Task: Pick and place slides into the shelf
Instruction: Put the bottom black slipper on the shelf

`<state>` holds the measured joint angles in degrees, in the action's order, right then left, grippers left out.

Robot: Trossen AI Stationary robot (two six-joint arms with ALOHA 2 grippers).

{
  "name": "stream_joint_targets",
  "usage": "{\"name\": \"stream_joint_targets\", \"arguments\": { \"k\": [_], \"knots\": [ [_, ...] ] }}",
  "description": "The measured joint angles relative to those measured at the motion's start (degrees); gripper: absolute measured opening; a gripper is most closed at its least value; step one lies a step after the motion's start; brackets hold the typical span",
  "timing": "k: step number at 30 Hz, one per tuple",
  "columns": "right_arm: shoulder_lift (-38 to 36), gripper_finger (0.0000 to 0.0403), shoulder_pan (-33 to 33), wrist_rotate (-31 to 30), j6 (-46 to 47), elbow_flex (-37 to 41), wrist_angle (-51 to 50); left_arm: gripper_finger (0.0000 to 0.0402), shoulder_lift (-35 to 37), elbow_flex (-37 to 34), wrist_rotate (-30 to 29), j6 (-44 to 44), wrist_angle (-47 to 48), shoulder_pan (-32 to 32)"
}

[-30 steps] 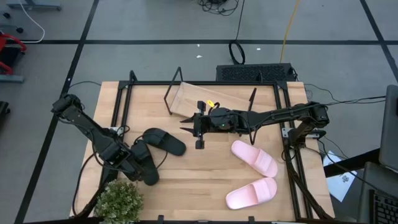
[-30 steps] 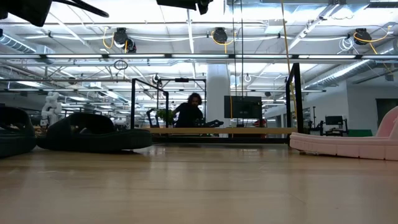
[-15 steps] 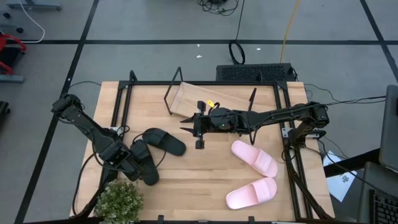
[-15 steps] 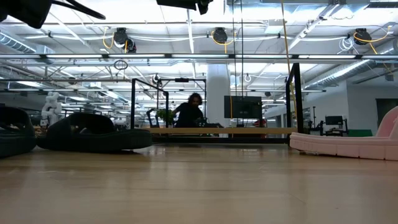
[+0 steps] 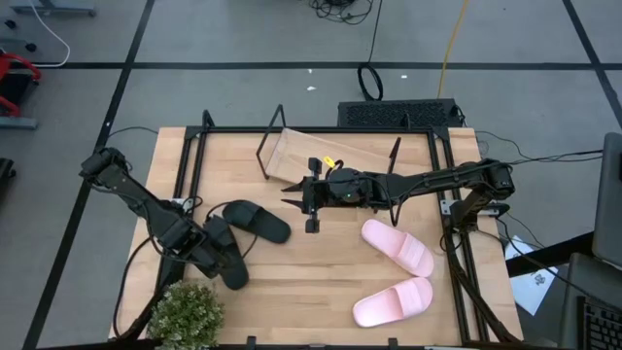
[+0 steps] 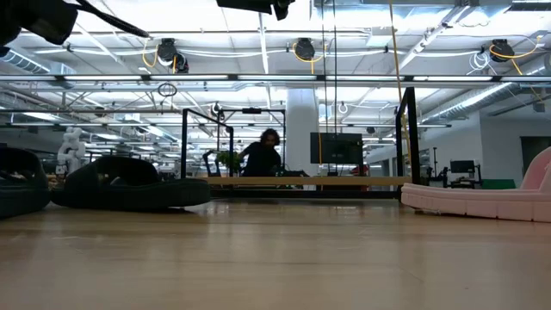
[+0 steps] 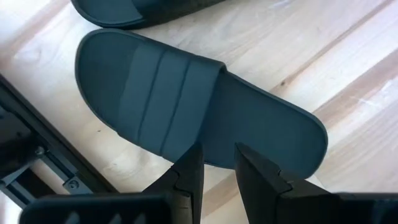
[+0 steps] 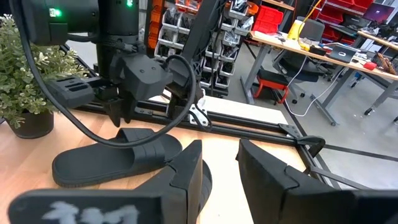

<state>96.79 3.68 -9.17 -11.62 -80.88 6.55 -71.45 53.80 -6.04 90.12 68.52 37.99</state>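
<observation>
black slides (image 5: pixel 255 220) nr potted plant (image 5: pixel 185 313)

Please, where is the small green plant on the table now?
In the high view, the plant stands at the table's near left corner, just in front of the left gripper and the black slide beneath it.

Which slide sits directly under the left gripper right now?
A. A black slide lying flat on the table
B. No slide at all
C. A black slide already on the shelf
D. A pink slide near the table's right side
A: the left wrist view shows the left gripper just above a black slide lying flat on the wooden table.
</observation>
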Motion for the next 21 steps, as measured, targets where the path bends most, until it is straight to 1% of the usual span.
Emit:
{"name": "stream_joint_targets", "arguments": {
  "k": [12,18,21],
  "knots": [
    [0.0,0.0096,0.0,0.0,0.0,0.0,0.0,0.0086,0.0,0.0,-0.2,-0.3,1.7,-0.4],
    [0.0,0.0096,0.0,0.0,0.0,0.0,0.0,0.0086,0.0,0.0,-0.7,-1.5,0.8,-0.5],
    [0.0,0.0096,0.0,0.0,0.0,0.0,0.0,0.0086,0.0,0.0,-1.7,-4.0,-0.4,-0.5]
  ]
}}
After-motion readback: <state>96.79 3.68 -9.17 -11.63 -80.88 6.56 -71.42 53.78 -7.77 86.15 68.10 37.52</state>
